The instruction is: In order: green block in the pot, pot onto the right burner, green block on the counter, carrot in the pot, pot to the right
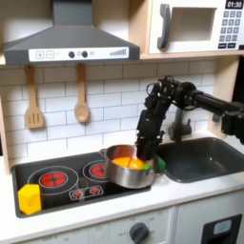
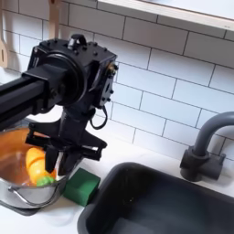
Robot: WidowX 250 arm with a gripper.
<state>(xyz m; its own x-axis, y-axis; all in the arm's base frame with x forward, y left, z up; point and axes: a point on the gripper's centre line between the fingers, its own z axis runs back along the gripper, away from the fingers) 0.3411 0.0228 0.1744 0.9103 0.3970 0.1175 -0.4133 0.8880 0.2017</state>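
The silver pot point(image 1: 122, 174) stands on the stovetop's right burner in the first exterior view, and its rim point(image 2: 18, 189) shows at the second exterior view's lower left. The orange carrot point(image 1: 132, 164) point(image 2: 35, 162) lies inside it. On the pale counter point(image 1: 181, 188) between the pot and the sink point(image 1: 208, 158) point(image 2: 155, 203) rests the green block point(image 1: 158, 164) point(image 2: 82, 186). My gripper point(image 1: 145, 151) point(image 2: 58, 164) hangs pointing down over the right side of the pot, just above the carrot. Its fingers are closed on the pot's right rim.
A yellow block point(image 1: 30, 198) sits at the stovetop's front left corner. The dark faucet point(image 2: 207, 146) rises behind the sink. Two wooden utensils point(image 1: 81, 95) hang on the tiled wall. The left burner point(image 1: 52, 177) is bare.
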